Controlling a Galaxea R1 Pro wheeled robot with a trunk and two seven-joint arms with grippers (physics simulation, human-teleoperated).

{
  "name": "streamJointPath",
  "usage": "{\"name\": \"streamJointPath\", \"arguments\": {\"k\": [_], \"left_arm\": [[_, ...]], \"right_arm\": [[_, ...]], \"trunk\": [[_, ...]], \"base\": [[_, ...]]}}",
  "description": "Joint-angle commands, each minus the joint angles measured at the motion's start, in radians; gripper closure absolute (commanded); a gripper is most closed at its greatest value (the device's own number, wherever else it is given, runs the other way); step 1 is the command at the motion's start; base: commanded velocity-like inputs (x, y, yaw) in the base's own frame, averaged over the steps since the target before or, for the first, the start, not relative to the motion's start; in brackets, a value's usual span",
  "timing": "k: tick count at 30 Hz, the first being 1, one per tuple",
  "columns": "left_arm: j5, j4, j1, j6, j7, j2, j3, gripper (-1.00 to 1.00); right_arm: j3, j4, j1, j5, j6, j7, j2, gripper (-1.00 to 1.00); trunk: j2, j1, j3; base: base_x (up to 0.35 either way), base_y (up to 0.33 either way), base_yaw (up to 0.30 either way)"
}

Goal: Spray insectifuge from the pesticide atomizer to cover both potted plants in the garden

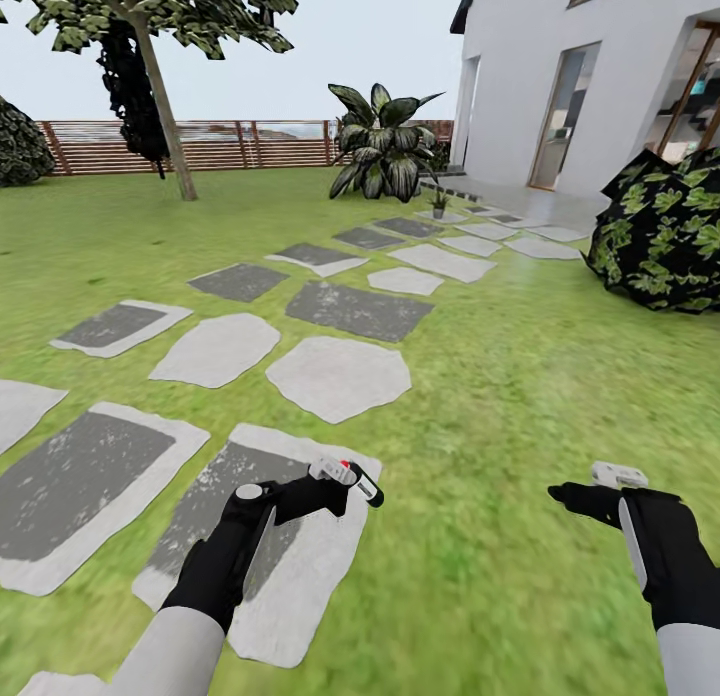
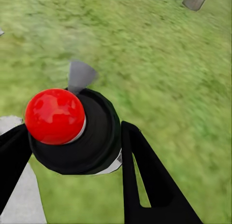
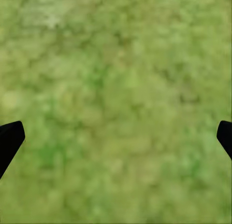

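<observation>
My left gripper (image 1: 343,484) is shut on the pesticide atomizer (image 1: 364,484), a dark bottle with a red tip, held up well above the ground. In the left wrist view the atomizer (image 2: 72,132) shows end-on, a red knob on a dark round body, between my two black fingers (image 2: 145,180). My right gripper (image 1: 572,496) hangs open over the lawn, with only grass between its fingertips (image 3: 9,139). Far off by the house stands a small potted plant (image 1: 438,202); I cannot tell its kind.
Grey stepping stones (image 1: 340,376) run across the lawn toward the white house (image 1: 560,86). A big striped-leaf plant (image 1: 385,144) stands at the path's far end, a dark bush (image 1: 665,231) at right, a tree (image 1: 165,106) and wooden fence (image 1: 230,144) behind.
</observation>
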Motion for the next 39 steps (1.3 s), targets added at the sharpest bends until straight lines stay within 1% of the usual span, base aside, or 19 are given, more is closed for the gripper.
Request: {"name": "streamJointPath", "arguments": {"k": [1,39], "left_arm": [[-0.002,-0.002,0.0,0.008,-0.005,-0.001,0.001,1.0],[-0.001,-0.002,-0.001,0.008,-0.005,-0.001,0.001,1.0]], "right_arm": [[-0.001,-0.001,-0.001,0.011,0.004,0.009,0.0,-1.0],[-0.001,-0.002,-0.001,0.011,0.004,0.009,0.0,-1.0]], "trunk": [[0.0,0.0,-0.001],[0.0,0.0,-0.001]], "base": [[0.338,0.0,0.0],[0.338,0.0,0.0]]}}
